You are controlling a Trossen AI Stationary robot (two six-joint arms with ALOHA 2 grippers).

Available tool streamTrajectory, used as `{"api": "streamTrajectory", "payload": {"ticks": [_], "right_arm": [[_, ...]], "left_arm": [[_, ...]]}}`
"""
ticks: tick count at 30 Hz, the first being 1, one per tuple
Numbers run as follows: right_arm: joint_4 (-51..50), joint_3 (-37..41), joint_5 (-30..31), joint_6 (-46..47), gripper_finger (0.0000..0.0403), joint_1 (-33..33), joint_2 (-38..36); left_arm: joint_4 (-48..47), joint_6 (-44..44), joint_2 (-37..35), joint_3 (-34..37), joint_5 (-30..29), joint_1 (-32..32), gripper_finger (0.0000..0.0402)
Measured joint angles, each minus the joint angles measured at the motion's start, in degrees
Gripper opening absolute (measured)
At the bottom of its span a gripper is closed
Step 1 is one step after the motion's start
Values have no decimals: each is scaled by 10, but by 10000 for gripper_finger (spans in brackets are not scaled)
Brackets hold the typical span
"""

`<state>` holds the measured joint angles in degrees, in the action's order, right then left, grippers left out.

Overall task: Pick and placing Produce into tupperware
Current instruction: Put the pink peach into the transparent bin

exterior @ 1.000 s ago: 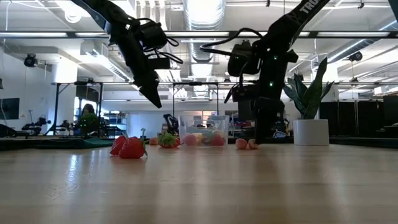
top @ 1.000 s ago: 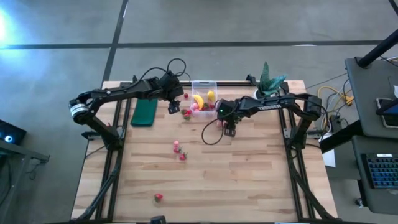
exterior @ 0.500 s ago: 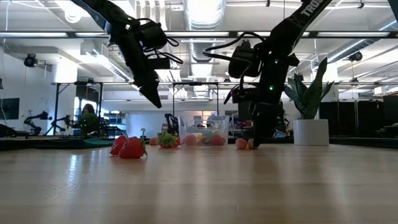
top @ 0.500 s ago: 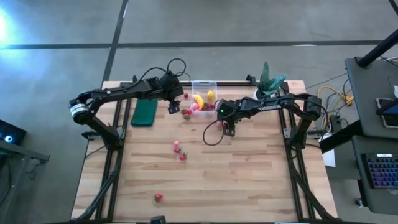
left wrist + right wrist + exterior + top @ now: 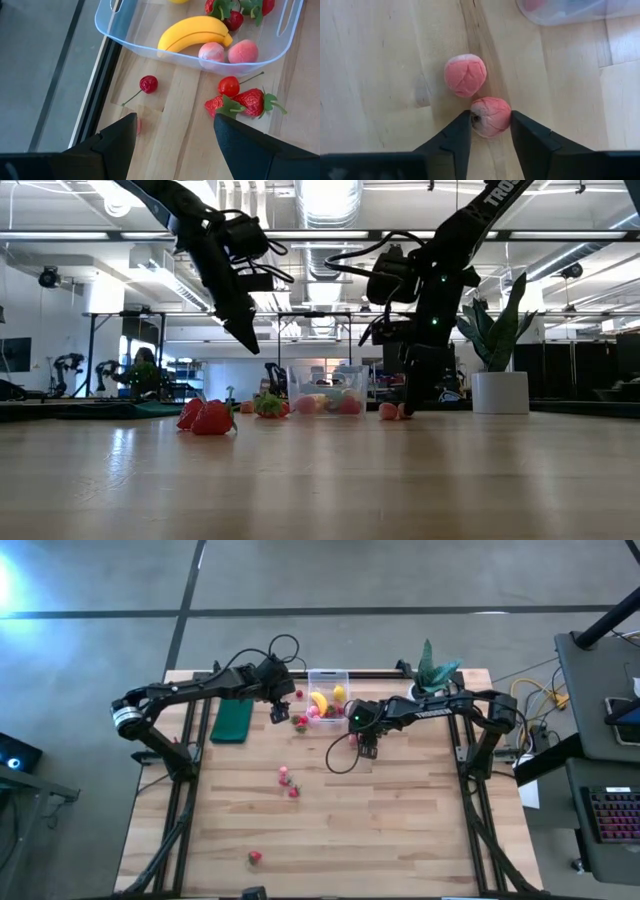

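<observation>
**Right pincer closing around a pink fruit beside the clear box**

A small pink fruit (image 5: 490, 116) lies on the wooden table (image 5: 400, 820), just in front of the clear tupperware (image 5: 327, 680), which stands at the far middle of the table. The right pincer (image 5: 490, 131) is lowered over this fruit, its two dark fingers (image 5: 455, 137) set one on each side and touching or nearly touching it; the fruit rests on the wood. A second pink fruit (image 5: 465, 74) sits just beside the first, outside the fingers.

Inside the tupperware lie a yellow banana (image 5: 195, 33), two pale pink fruits (image 5: 228, 51) against the near wall, red strawberries (image 5: 225, 12) farther in, and a yellow lemon (image 5: 339, 693).

The left pincer (image 5: 176, 131) hangs above the table at the box's left side, fingers wide apart and gripping nothing. Under it, outside the box, lie a red cherry (image 5: 148, 84) on a stem, another cherry (image 5: 229, 86) and two strawberries (image 5: 245, 102) with green leaves.

Nearer the table's middle sit three more fruits (image 5: 288, 783) close together, and one red fruit (image 5: 255, 857) lies alone near the front edge.

A dark green pad (image 5: 233, 721) lies flat to the left of the box. A potted plant (image 5: 432, 670) stands at the far right corner
</observation>
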<state>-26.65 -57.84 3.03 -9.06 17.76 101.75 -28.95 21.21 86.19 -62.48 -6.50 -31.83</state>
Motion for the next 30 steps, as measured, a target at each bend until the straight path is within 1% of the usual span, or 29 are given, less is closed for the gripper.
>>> {"api": "streamTrajectory", "payload": {"ticks": [8,13,19,23,27,30], "right_arm": [[1,0,-2,1,91,0,0],[-1,0,-2,32,80,0,-8],[3,-27,2,66,83,2,-68],[32,-57,16,75,83,19,-96],[73,-91,4,76,88,54,-87],[62,-125,-23,83,97,78,-55]], "left_arm": [[0,0,0,0,0,0,249],[0,0,0,0,0,0,249],[0,0,0,0,0,0,249],[0,0,0,0,0,0,249],[0,0,0,0,0,0,249],[0,-13,0,0,-1,0,249]]}}
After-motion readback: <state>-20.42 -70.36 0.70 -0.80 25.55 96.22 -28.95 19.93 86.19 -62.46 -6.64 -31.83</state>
